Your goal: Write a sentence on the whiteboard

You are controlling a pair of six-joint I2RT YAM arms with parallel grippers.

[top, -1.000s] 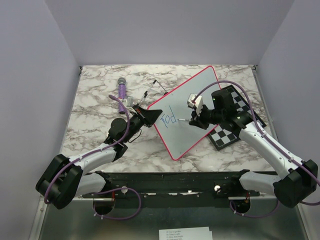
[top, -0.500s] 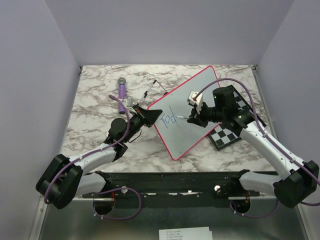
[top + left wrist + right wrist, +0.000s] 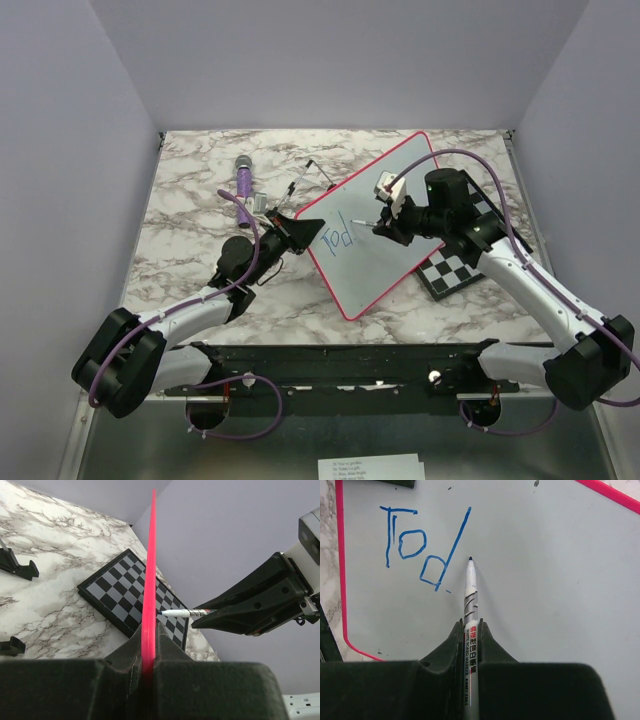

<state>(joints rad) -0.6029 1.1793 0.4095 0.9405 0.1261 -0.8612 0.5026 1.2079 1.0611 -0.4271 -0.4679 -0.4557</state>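
The whiteboard (image 3: 372,268), white with a pink rim, is held slanted above the marble table. My left gripper (image 3: 306,229) is shut on its left corner, and in the left wrist view the rim (image 3: 149,575) runs edge-on between the jaws of the left gripper (image 3: 148,641). The sentence (image 3: 415,550) reads "Tod" in blue. My right gripper (image 3: 471,629) is shut on a white marker (image 3: 471,596). The marker's tip sits just right of the tall stroke of the d, close to the board (image 3: 555,590). In the top view the right gripper (image 3: 388,228) hangs over the board's middle.
A black-and-white chessboard (image 3: 458,268) lies partly under the whiteboard's right side and also appears behind the rim as the chessboard (image 3: 112,597). A purple-handled object (image 3: 243,179) and thin black rods (image 3: 312,172) lie at the back left. Small black stands (image 3: 19,566) rest on the marble.
My right gripper has carried the marker toward the far side of the board, up along the d's tall stroke. The left gripper and the board have not moved.
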